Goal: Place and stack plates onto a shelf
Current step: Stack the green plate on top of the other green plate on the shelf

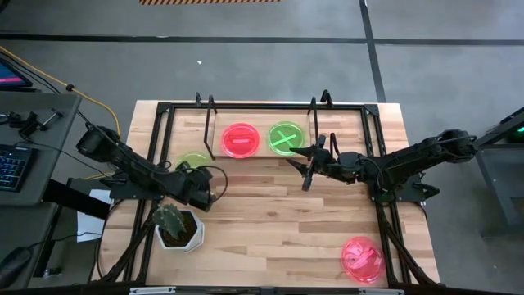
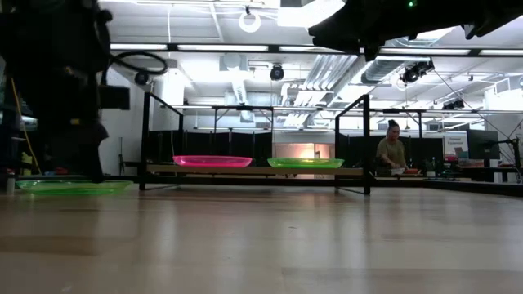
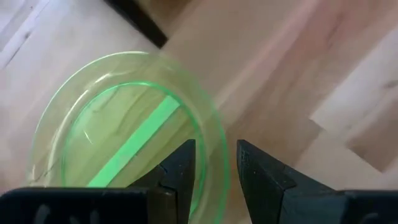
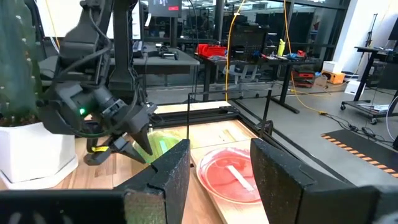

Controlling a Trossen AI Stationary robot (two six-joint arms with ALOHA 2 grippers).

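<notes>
A neon green plate [image 1: 191, 161] [image 3: 124, 124] lies flat on the table [image 2: 73, 187] in front of the shelf's left end. My left gripper [image 1: 199, 185] [image 3: 216, 171] is open and low over its near-right rim, one finger inside the plate and one outside. A pink-red plate [image 1: 241, 139] [image 2: 212, 161] and a green plate with a cross [image 1: 286, 137] [image 2: 306, 162] rest side by side on the shelf [image 1: 344, 131] [image 2: 245, 170]. Another pink plate [image 1: 361, 259] lies at the table's near right corner. My right gripper [image 1: 309, 169] [image 4: 221, 168] hovers open, just in front of the shelf's green plate.
A white pot with a cactus [image 1: 176, 225] [image 4: 25, 93] stands just near of my left gripper. Black upright rods [image 2: 364, 143] frame the shelf, and a larger black frame [image 1: 378, 176] runs along the table's sides. A person [image 2: 392, 151] is in the room beyond.
</notes>
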